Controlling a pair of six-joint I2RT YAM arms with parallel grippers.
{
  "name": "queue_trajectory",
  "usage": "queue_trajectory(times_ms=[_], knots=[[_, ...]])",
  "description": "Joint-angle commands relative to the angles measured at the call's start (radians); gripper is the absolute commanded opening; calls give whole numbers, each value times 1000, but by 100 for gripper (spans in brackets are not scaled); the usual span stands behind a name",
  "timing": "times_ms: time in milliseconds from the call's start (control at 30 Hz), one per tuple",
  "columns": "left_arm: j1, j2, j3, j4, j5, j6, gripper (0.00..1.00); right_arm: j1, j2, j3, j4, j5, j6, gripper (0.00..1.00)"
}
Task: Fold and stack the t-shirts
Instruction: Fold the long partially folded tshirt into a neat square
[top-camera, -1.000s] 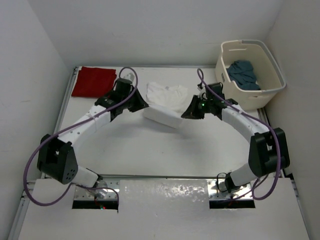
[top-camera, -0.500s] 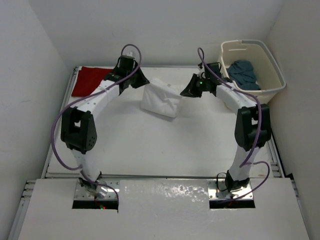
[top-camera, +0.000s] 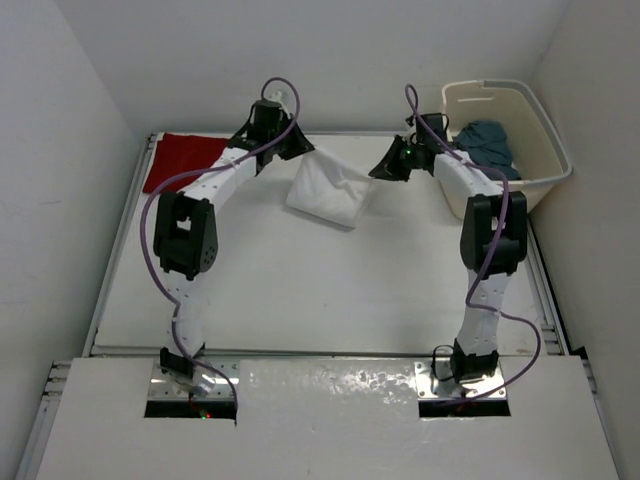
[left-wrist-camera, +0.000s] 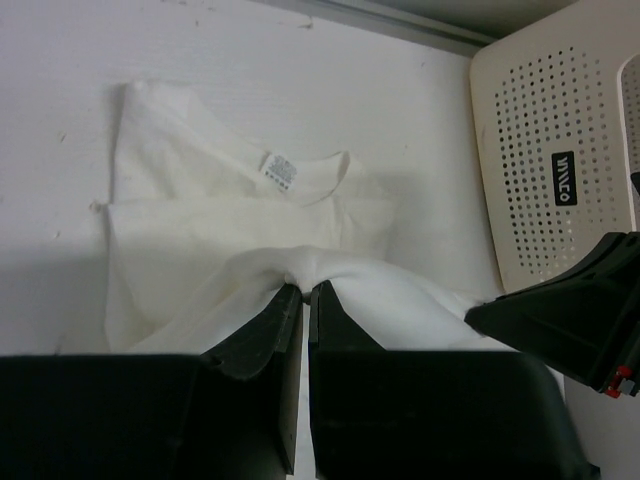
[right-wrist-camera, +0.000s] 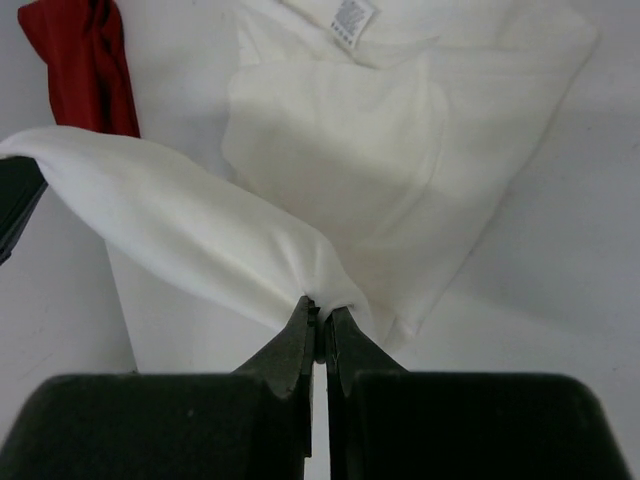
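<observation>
Both arms reach far forward over the back of the table, their forearms angled toward each other. The left hand and right hand each pinch a fold of the white t-shirt, holding that edge raised between them while the rest lies on the table. The red t-shirt lies flat at the back left, and the teal t-shirt sits in the cream laundry basket.
</observation>
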Motion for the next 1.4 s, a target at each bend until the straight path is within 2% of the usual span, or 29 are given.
queue_trajectory(times_ms=[0, 333, 533, 633, 667, 733, 767, 833, 933, 967, 1067, 1133, 1167, 1200, 1300, 1367], knots=[[16, 63, 103, 106, 41, 11, 0, -35, 26, 77, 25, 28, -8, 0], [7, 243, 276, 158, 45, -28, 0, -70, 250, 315, 19, 0, -12, 0], [5, 349, 342, 187, 29, -68, 0, -87, 380, 383, 212, 12, 19, 0], [5, 381, 348, 204, -9, -79, 0, -99, 483, 467, 321, -8, 66, 0], [5, 395, 353, 213, -26, -82, 0, -101, 506, 513, 358, -9, 79, 2], [5, 416, 377, 224, -40, -85, 0, -102, 551, 554, 378, -12, 88, 29], [5, 427, 397, 206, -40, -84, 27, -104, 552, 576, 372, -9, 87, 39], [5, 438, 477, 158, -41, -62, 69, -104, 513, 567, 378, -20, 80, 51], [4, 381, 485, 178, -47, -58, 95, -99, 398, 487, 424, -66, 62, 56], [4, 361, 477, 183, -40, -56, 100, -96, 366, 433, 433, -81, 54, 57], [-13, 262, 353, 201, -47, -42, 100, -79, 244, 328, 433, -124, 7, 66], [-36, 208, 311, 186, -60, -21, 100, -58, 181, 224, 455, -135, -4, 78], [-41, 196, 289, 167, -51, -12, 100, -50, 125, 191, 464, -152, -18, 95], [-53, 185, 272, 147, -44, -16, 100, -44, 100, 165, 458, -149, -21, 99], [-69, 117, 121, 204, -5, -51, 100, -18, 10, 6, 559, -155, 43, 99], [-72, 108, 32, 232, 34, -96, 100, -7, -14, -103, 683, -179, 138, 99]])
